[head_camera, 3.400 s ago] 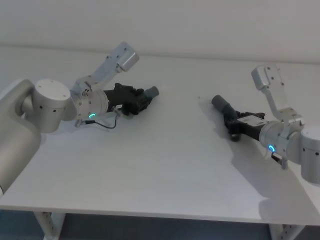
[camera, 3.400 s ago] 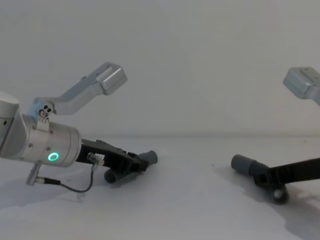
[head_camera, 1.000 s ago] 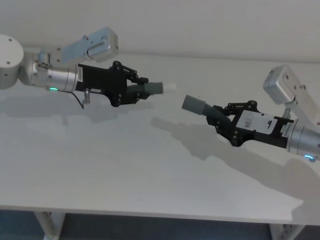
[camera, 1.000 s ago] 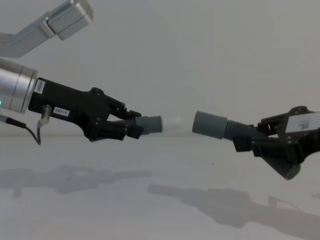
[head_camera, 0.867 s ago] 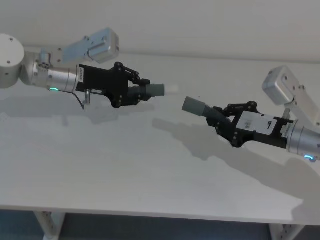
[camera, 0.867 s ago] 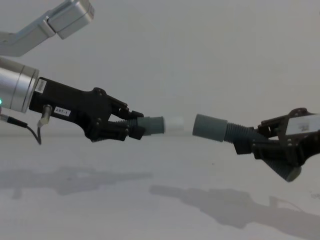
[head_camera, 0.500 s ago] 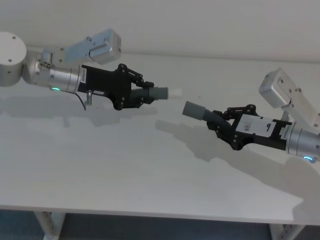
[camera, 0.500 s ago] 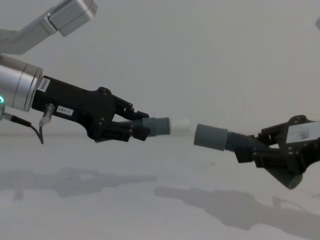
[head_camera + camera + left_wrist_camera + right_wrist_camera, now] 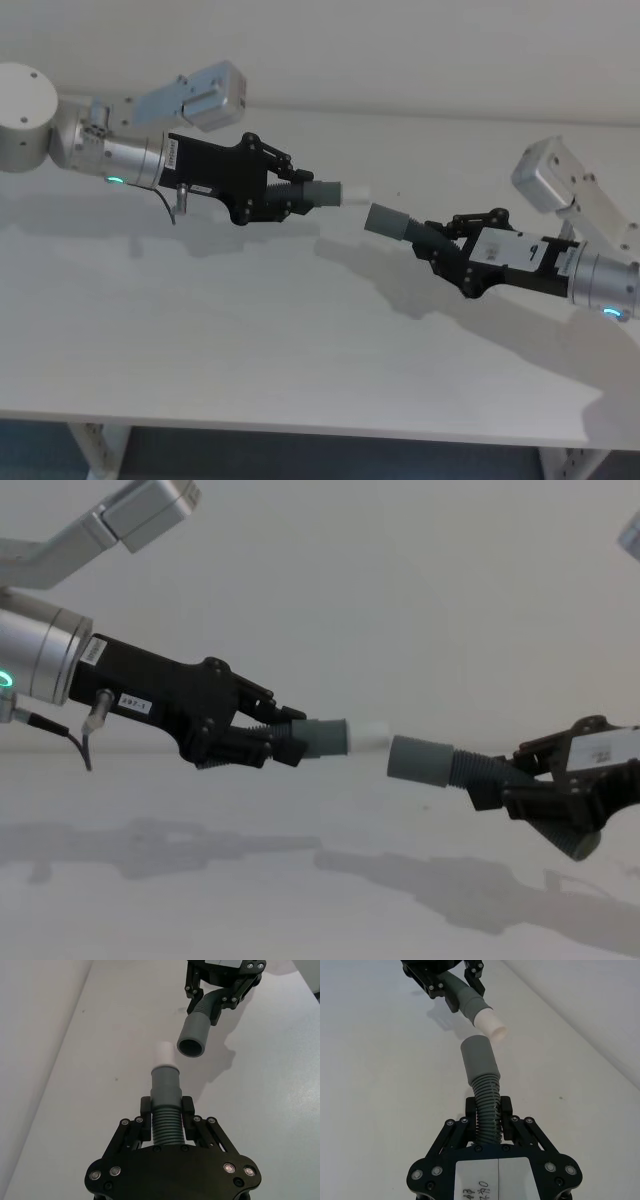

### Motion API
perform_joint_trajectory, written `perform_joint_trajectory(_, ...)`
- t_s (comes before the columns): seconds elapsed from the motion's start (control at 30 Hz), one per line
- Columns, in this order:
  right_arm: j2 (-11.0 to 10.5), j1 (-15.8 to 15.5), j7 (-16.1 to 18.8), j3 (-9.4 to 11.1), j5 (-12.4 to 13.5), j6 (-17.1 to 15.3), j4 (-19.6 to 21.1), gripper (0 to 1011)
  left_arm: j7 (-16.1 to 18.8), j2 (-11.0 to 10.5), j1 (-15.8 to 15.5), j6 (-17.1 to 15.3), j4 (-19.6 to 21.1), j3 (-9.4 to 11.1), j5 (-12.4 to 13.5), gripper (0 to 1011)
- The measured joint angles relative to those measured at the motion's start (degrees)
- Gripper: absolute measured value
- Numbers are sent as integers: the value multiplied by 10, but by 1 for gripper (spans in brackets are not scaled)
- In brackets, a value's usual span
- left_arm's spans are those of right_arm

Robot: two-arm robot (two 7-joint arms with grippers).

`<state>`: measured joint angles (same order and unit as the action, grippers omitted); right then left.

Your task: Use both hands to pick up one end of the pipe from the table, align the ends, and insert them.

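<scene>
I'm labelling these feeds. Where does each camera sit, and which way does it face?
Head: high, looking down at the table; left gripper and right gripper show.
Chest: lower, looking across the table; both grippers enter from its edges.
Left wrist: behind the left gripper, looking along its tipped piece.
Right wrist: behind the right gripper, along its cuffed piece.
Shared: whitish tip just short of wide cuff.

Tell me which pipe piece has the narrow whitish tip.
The piece in the left gripper: its grey cuff ends in a narrow whitish tip, while the right gripper holds a piece with a plain, wider cuff.
</scene>
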<state>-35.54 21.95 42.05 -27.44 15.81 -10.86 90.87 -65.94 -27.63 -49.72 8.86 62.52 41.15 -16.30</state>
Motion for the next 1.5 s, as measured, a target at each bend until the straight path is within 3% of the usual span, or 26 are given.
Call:
perform_joint_trajectory(1.0, 14, 29, -15, -14, 16, -25, -30, 274, -9, 8, -15, 1, -25, 17, -12, 347)
perform_joint_trajectory(1.5, 17, 38, -22, -21, 24, -32, -36, 273, 13, 4, -15, -10, -22, 22, -10, 347)
